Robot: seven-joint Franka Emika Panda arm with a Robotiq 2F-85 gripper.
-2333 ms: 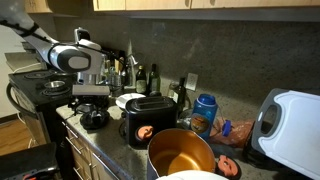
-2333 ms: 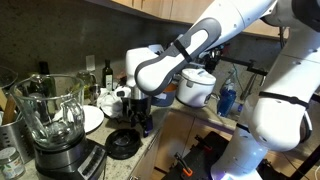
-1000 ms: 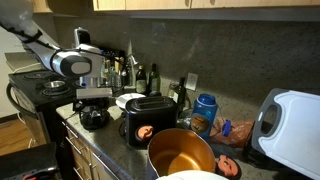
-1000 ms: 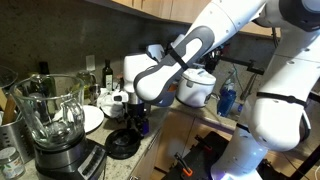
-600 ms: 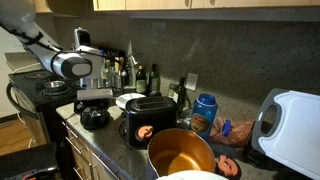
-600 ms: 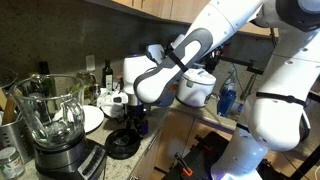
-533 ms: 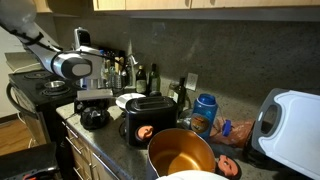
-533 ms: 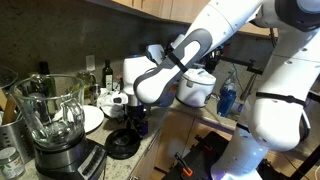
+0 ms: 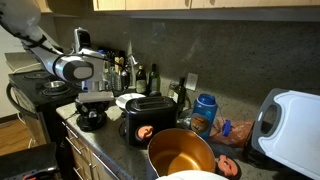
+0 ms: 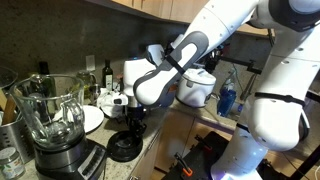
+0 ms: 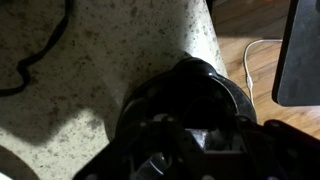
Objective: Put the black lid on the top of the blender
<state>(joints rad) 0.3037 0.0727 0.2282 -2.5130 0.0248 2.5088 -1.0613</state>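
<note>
Wrist view: one black lid (image 11: 195, 85) lies on the table (image 11: 110, 50) directly beneath the hand (image 10: 132, 127). The hand has dropped closer to the lid than a second ago, and whether its fingers are spread or closed cannot be told. Farther off to the hand's side stands one blender (image 10: 52, 120), its jar top uncovered.

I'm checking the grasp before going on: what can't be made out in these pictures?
Gripper jaws' outline: too small in both exterior views; black-on-black blur in the wrist view.
Black lid knob: lost in that dark blur.
Blender base: cut off by the bottom edge in an exterior view.
</note>
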